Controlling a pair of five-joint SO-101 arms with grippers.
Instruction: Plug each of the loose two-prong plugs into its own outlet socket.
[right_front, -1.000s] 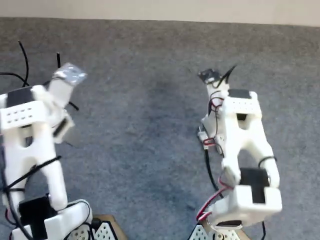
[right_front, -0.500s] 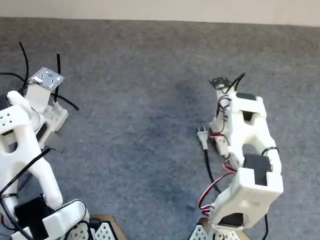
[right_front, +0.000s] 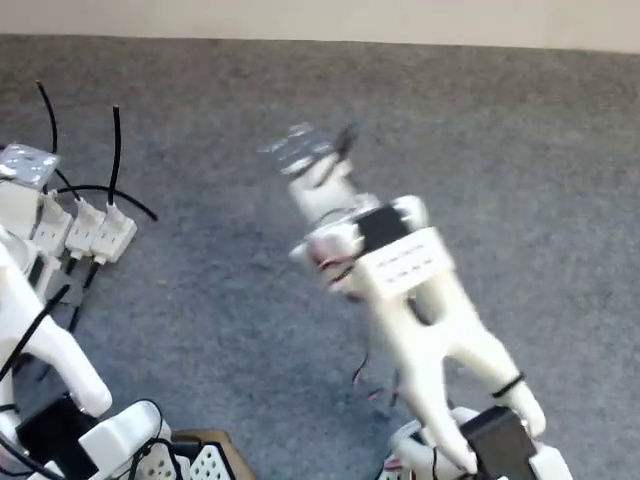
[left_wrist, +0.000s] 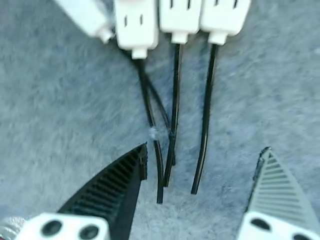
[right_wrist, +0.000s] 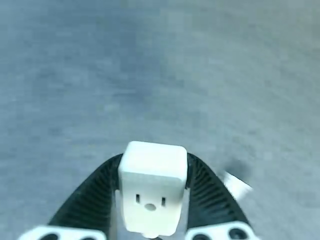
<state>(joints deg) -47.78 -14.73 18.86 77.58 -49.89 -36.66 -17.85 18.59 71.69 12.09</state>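
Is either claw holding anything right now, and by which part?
The right gripper clamps a white plastic outlet socket block by its two sides. The left gripper, open above the black cords, holds nothing.

High view: fixed cam overhead, fairly far, looks down over the grey carpeted counter (right_front: 200, 110) from the arms' base side. Left wrist cam: close, faces down past the left hand (left_wrist: 204, 149) at the white plastic outlet sockets (left_wrist: 175, 20) w/ black cords. Same sockets (right_front: 95, 232) sit near high view's left edge. Right wrist cam: low, faces mostly down at counter, past the right hand (right_wrist: 155, 160) and the white plastic socket block (right_wrist: 152, 175) in it.
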